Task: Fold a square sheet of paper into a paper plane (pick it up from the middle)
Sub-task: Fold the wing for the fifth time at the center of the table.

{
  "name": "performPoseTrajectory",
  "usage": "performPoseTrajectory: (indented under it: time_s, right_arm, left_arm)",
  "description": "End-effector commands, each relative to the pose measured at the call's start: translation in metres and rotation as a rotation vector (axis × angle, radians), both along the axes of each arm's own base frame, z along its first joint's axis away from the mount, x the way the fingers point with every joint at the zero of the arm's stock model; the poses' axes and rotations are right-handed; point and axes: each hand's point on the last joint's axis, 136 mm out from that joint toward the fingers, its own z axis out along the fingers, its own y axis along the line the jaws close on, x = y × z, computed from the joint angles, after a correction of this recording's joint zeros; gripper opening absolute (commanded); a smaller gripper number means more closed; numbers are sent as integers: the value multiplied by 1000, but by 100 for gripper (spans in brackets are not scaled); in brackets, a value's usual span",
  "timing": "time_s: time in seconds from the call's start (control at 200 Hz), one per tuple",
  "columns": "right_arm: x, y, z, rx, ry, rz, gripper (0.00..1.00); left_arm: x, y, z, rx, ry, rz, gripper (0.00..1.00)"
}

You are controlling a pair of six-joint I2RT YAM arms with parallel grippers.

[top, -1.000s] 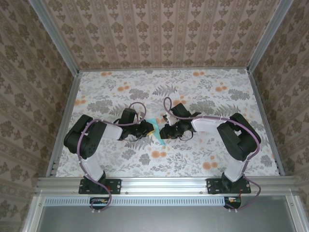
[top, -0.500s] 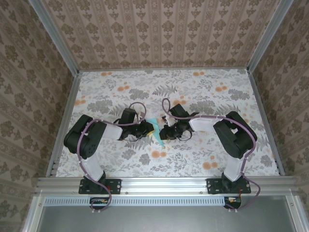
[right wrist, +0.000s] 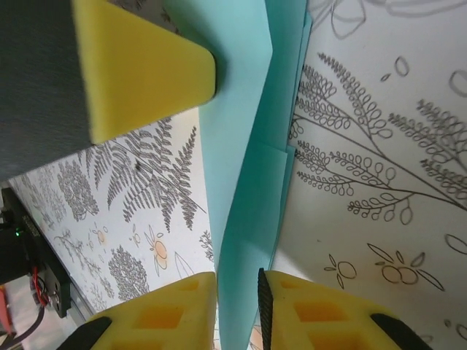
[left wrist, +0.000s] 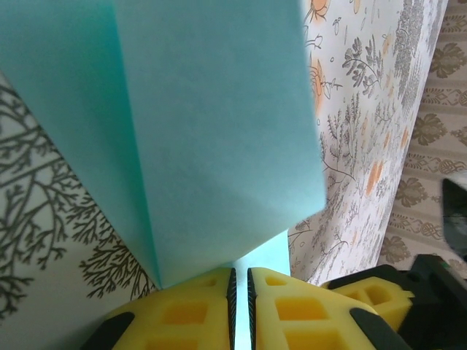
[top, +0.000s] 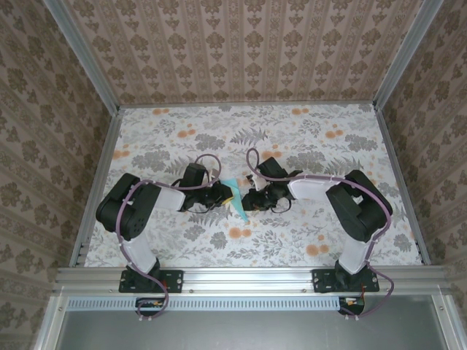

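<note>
The paper (top: 235,198) sits mid-worktop (top: 306,138), between the arms. The left pincer (left wrist: 241,277) is slightly open at its folded edge. The right pincer (right wrist: 237,281) has paper between its jaws, though I cannot tell whether it clamps. Any uneven pull risks tearing, slipping or a crooked crease.

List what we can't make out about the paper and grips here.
- Paper fold shape: top external, too small.
- Paper outline: left wrist, cut off at top and left edges.
- Right gripper pinching or only bracketing the paper: right wrist, unclear at the bottom edge.
</note>
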Motion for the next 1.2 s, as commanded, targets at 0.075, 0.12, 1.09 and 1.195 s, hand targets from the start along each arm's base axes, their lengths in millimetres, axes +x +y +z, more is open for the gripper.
performPoseTrajectory:
  time_s: [0.075, 0.12, 1.09, 1.195]
  right_arm:
    - [-9, -6, -5, -36, 28, -12, 25]
    - [-11, -4, -6, -30, 36, -4, 25]
    - [-45, -2, -41, -159, 101, 138, 6]
    - [-40, -6, -40, -201, 73, 145, 6]
  left_arm:
    - [-11, 10, -15, 70, 47, 1, 15]
    - [-11, 10, -15, 69, 48, 1, 15]
    - [-17, 15, -18, 83, 61, 13, 14]
    - [-16, 15, -17, 80, 58, 12, 15]
